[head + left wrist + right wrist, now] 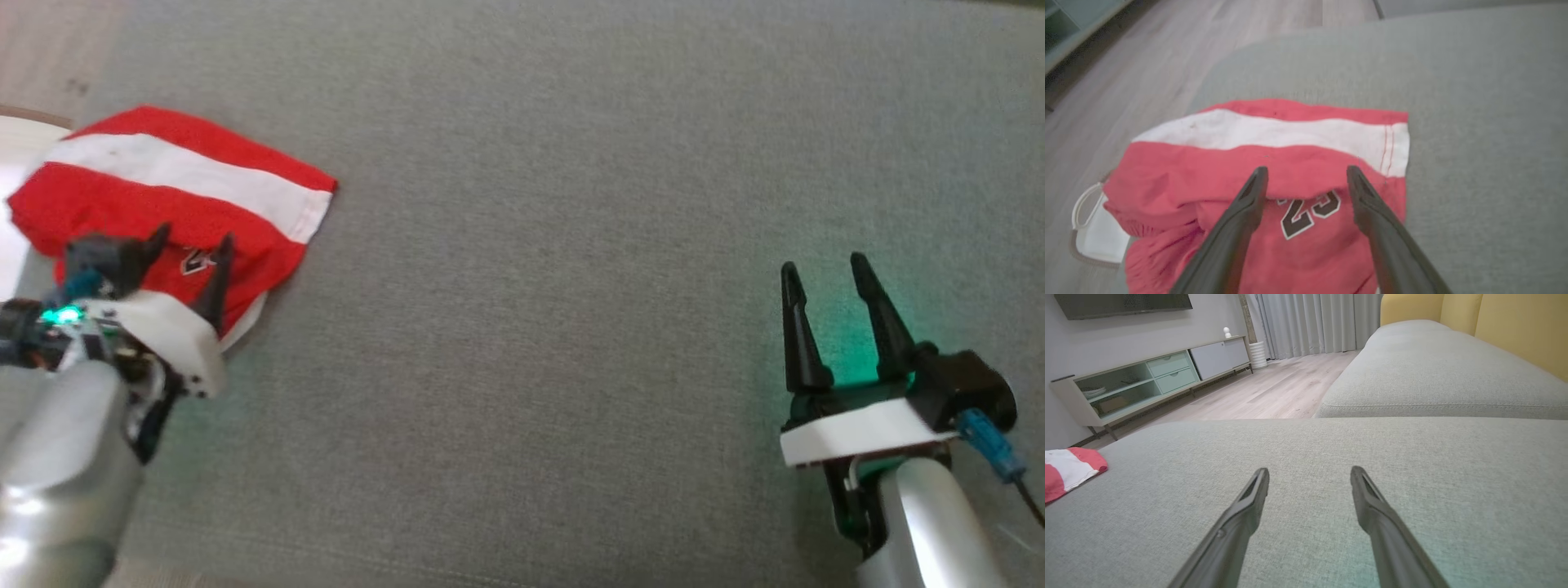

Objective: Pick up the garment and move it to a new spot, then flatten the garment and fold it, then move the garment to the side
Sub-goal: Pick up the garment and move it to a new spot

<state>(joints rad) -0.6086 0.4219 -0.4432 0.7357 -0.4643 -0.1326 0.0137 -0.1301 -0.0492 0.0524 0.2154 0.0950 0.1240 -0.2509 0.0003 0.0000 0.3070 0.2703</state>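
Nearest on the robot's left, the left gripper (pixel 194 238) has its jaws spread apart and holds nothing, with its tips over the garment (pixel 163 196). In the left wrist view the two fingers frame a dark number 23 (pixel 1310 212) printed on the cloth. Whether the tips touch the fabric cannot be told. The garment is a pair of red shorts with a broad white stripe, lying loosely folded near the left corner of a grey sofa cushion (pixel 531 245). A white object with a darker rim (pixel 1094 232) pokes out from under the garment's outer edge; what it is cannot be told. Well apart on the right, the right gripper (pixel 823 263) is also released, over bare grey fabric. Beyond this cushion lies a second grey cushion (pixel 1433 367) with a yellow backrest (pixel 1523 330) behind it. A pale wood floor (pixel 1274 388) runs to a low media cabinet (pixel 1147 379), whose open shelves hold a few small things too blurred to name, beside pale green drawers (pixel 1171 373). A small white figure (pixel 1227 332) stands on top of the cabinet. Farthest off hang grey curtains (pixel 1310 322), with a dark screen (pixel 1122 304) on the wall.
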